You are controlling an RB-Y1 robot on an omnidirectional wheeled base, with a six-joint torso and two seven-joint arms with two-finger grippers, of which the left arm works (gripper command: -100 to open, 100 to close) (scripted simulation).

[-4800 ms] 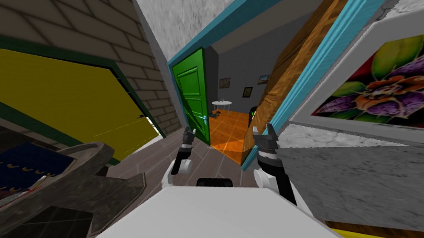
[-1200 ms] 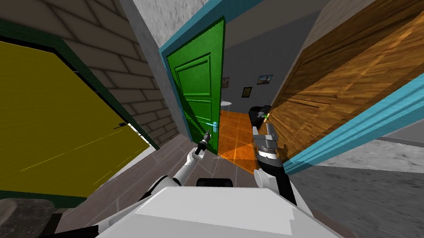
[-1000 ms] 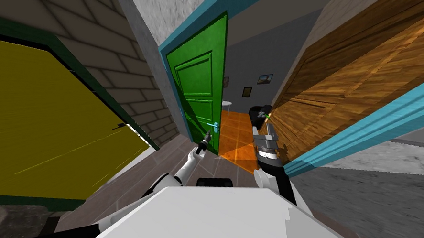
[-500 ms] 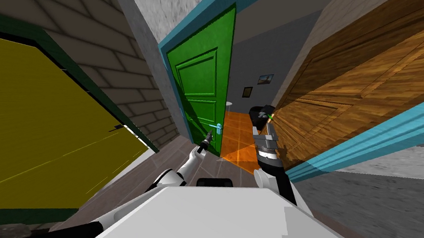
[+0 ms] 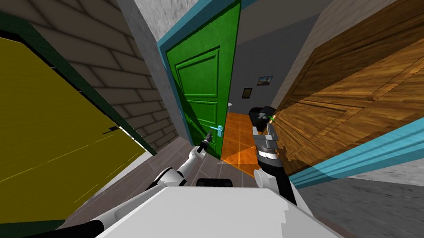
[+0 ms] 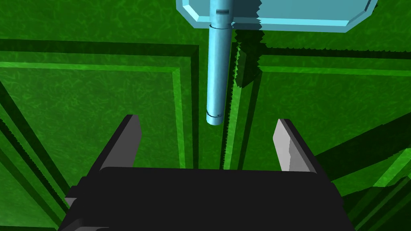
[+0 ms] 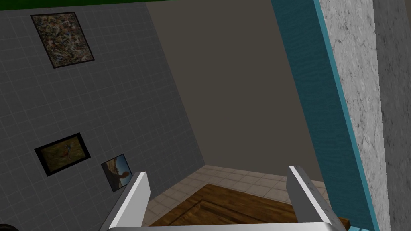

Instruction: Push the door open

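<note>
**Door.** The green door (image 5: 202,97) hangs in a teal frame (image 5: 188,21) straight ahead, at the end of a short passage. It stands ajar. A gap along its handle edge shows an orange floor (image 5: 236,137) beyond. The handle (image 5: 216,128) is a light blue lever on a light blue backplate (image 6: 305,16), mounted near that free edge.

**Left arm.** The left gripper (image 5: 206,138) reaches forward to the door, just below the handle in the head view. In the left wrist view the left gripper (image 6: 206,121) points squarely at the green panel. Its jaws stand wide apart. The lever (image 6: 215,76) runs down from the backplate, and its free end lies between the two fingers, about level with their tips. Neither finger touches the lever (contact between the fingertips and the door face cannot be determined).

**Right arm.** The right gripper (image 5: 265,130) is held upright beside the gap, in front of the near edge of a wooden door (image 5: 362,97). The right gripper (image 7: 218,173) has its jaws spread and holds nothing.

**Surroundings.** A yellow door (image 5: 29,126) and a brick wall (image 5: 120,70) line the robot's left side of the passage.
</note>
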